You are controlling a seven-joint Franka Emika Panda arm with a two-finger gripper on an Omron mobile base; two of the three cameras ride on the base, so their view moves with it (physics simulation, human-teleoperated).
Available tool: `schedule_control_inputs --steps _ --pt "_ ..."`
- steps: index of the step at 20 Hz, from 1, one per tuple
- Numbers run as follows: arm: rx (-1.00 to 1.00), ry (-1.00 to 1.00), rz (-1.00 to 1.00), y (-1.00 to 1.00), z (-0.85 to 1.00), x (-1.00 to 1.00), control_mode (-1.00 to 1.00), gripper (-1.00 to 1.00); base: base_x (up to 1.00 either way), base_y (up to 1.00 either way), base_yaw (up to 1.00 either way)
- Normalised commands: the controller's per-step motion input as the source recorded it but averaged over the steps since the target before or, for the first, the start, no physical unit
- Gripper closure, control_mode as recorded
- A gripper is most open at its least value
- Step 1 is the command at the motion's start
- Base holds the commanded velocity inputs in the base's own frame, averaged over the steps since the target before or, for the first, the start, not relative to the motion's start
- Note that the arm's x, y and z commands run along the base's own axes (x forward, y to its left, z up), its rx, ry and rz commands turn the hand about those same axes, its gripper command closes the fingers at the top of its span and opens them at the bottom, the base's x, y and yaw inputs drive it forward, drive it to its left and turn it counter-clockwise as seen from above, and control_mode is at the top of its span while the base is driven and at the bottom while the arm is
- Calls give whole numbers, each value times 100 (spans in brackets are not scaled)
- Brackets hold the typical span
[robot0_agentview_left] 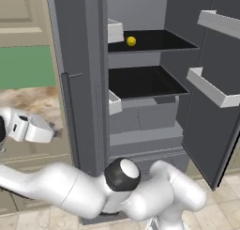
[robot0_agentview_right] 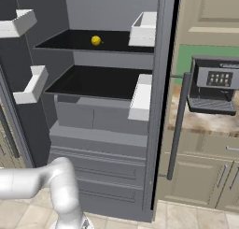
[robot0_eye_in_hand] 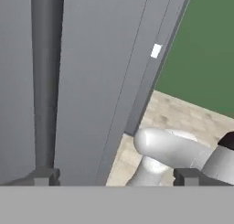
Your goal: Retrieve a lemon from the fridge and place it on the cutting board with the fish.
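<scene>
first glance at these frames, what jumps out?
The fridge stands with both doors swung wide, and a lone bright yellow lemon sits on its upper black shelf. The gripper is open beside the left door's outer face, near its bar handle. A coffee machine stands on the counter right of the fridge.

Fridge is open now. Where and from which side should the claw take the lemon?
Grip the lemon across its round middle, coming straight in through the open front of the fridge. It sits alone on the upper black shelf, clear of the white door bin, so open fingers likely fit either side.
</scene>
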Motion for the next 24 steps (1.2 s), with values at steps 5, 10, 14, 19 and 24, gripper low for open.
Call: schedule_control_inputs --steps 5,10,14,19,24 --pt "0 0 0 -45 -5 -100 -100 -100 0 0 0" --pt "7 2 -8 -53 0 -100 -100 -100 0 0 0" --pt "19 0 -5 -59 0 -100 -100 -100 0 0 0" --pt "30 -13 3 -78 0 -100 -100 -100 0 0 0" --pt "37 -7 9 -92 16 -73 -100 -100 0 0 0"
